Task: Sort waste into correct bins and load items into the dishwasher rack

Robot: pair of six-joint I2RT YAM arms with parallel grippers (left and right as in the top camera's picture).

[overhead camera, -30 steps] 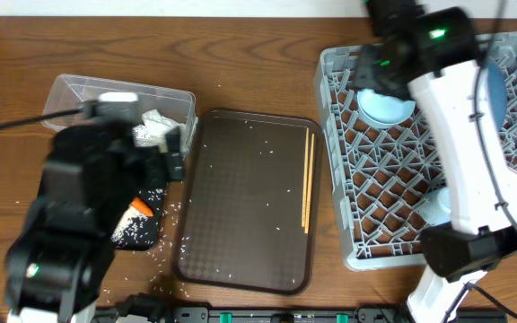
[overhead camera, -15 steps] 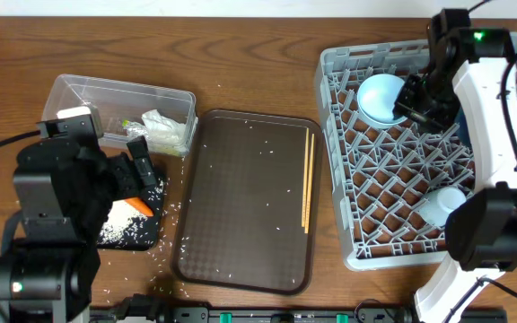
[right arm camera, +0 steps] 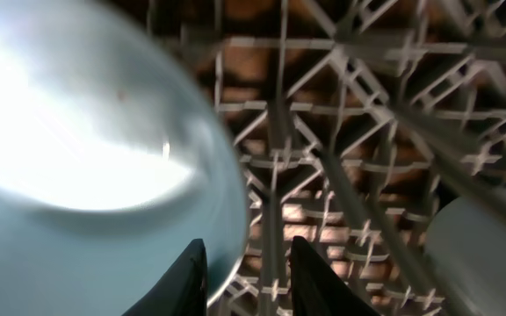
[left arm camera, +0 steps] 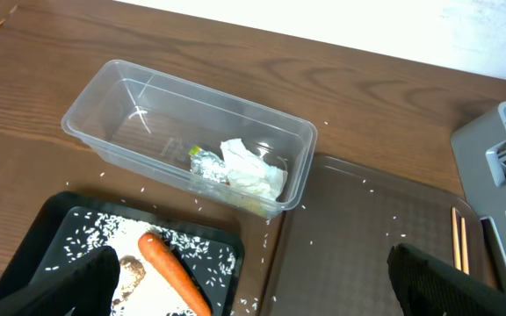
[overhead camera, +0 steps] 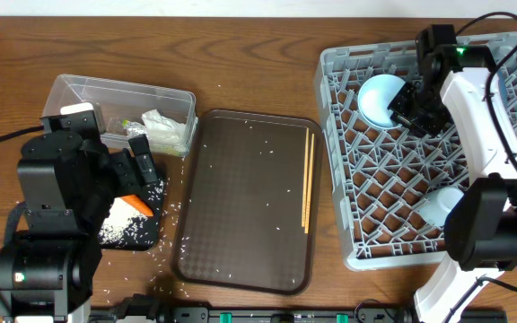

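Left fingers (overhead camera: 142, 160) are spread wide, empty; right fingers (overhead camera: 406, 109) are set narrowly apart astride the rim of the blue cup (overhead camera: 380, 97).

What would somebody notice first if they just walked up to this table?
Probably the big light-grey plastic dishwasher rack on the right, where the right gripper has its fingers either side of a pale blue round bowl's rim. Next, the orange carrot piece lying on loose white rice in the shallow black tray on the left, beside the clear plastic tub holding crumpled white paper.
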